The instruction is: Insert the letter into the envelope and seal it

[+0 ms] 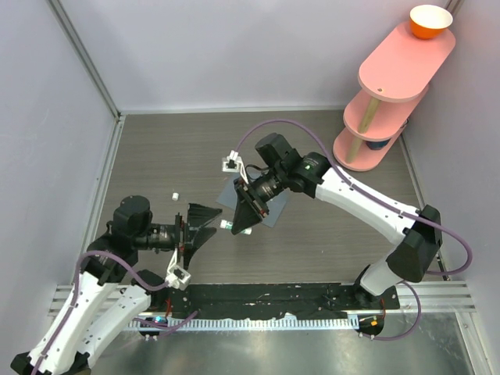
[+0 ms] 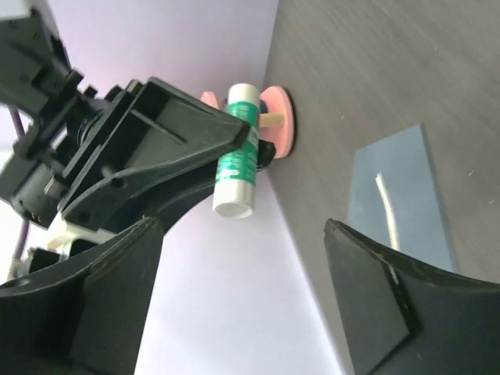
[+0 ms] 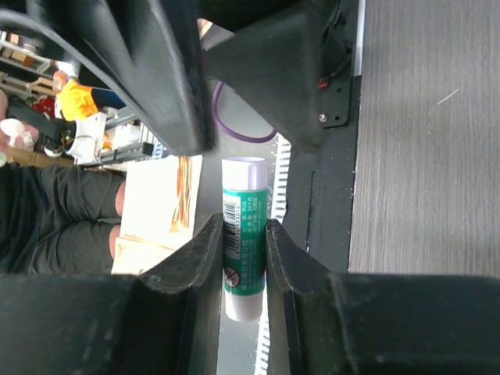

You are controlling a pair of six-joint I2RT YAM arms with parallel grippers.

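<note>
Top external view has the two arms meeting over the middle of the tabletop (image 1: 156,156), and it's the sealing end of the job, by the look of it: the right fingers (image 3: 195,258) are clamped on a green-and-white glue stick (image 3: 244,250), pinching it round its body with both ends poking out. The left fingers (image 2: 117,305) stand wide apart, gripping nothing, their tips just beside the stick's end but clear of it. Whether that pale end is a cap or bare glue, I can't tell from here. The envelope (image 1: 275,209) lies flat on the tabletop right under the right arm, partly hidden by it; from the left wrist it shows as a blue-grey sheet (image 2: 398,187) below and beyond both sets of fingers, well apart from them, nobody touching it. No letter in sight, so I'd guess it's inside already, though I can't see how the flap lies. Next, I reckon, the left fingers need to close on the stick's free end, with the right fingers still holding it.
</note>
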